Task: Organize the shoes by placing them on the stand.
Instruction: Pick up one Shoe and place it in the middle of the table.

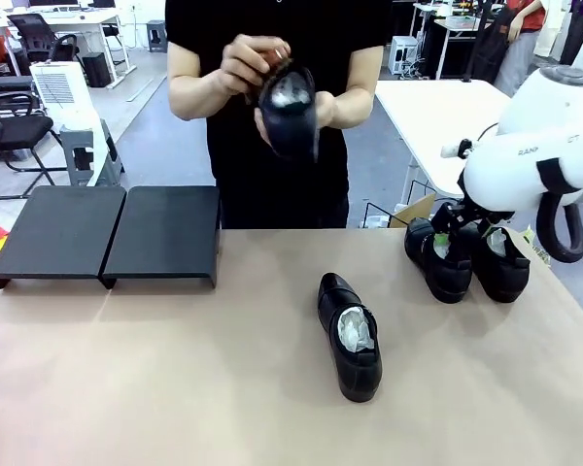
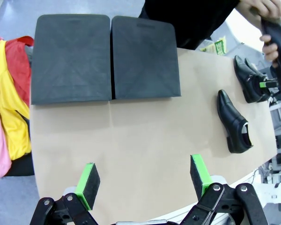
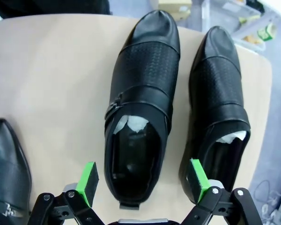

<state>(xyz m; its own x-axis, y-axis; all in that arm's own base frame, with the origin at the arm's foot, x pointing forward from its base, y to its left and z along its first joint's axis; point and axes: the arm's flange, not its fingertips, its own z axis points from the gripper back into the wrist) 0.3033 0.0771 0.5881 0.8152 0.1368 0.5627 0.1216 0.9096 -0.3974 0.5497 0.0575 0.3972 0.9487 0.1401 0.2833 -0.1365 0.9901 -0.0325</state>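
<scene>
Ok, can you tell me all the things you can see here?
shoes: four, black; one mid-table, two side by side at the right end, one held up at the far side
stand: two panels, black, far left of the table
table: one, tan
cloth: red, yellow and pink, off the table's left end
person's hands: two, holding a shoe
left jaws: open, green pads, above the table's near edge
right jaws: open, green pads, above the two shoes

Front camera sitting at robot's table [image 1: 126,388] edge, looking toward 12 o'clock at person [image 1: 272,146]. Left wrist camera hanging high, facing down on stand [image 2: 145,61], whole tabletop. Right wrist camera hovering close over pair of shoes [image 3: 140,70] at 2 o'clock. All sharing lone middle shoe [image 1: 342,303].
</scene>
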